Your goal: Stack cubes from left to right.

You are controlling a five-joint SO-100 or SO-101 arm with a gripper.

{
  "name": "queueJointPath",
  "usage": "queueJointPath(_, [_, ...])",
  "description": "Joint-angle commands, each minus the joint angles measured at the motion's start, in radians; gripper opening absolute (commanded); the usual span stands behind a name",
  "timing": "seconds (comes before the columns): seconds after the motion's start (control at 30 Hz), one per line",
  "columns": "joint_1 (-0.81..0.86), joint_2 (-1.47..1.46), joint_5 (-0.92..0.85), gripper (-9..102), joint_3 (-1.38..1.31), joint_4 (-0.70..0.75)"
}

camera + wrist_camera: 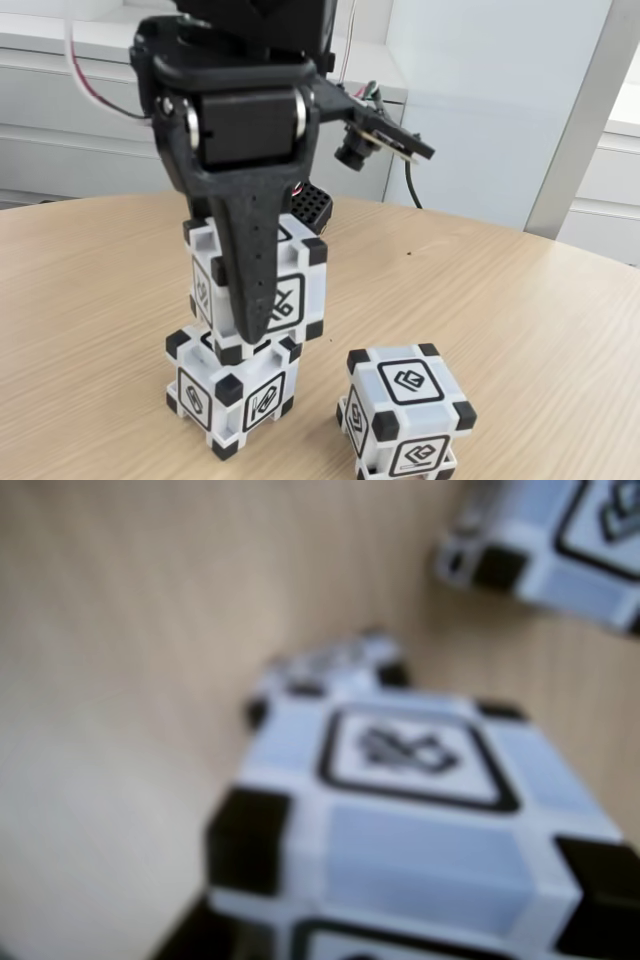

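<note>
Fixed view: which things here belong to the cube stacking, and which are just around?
Part of the job:
- upper cube, held by the end effector above the bottom cube
- bottom cube
- loose cube, standing apart to the right

Just around:
- wooden table
- white cabinets behind

one cube held above another, third cube [405, 410] beside

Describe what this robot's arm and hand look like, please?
The arm is matte black plastic with a rough, printed-looking texture. A boxy black motor with round silver caps sits at the wrist. The hand ends in a long, tapering black finger. A small camera on a circuit board juts from one side, and thin red and white wires trail behind.
</note>
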Motion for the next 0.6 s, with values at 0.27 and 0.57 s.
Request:
queueJointPath(0.27, [0.046, -0.026, -0.011, 7, -0.034, -0.006])
queueJointPath(0.57, [0.051, -0.044, -0.006, 16, -0.034, -0.006])
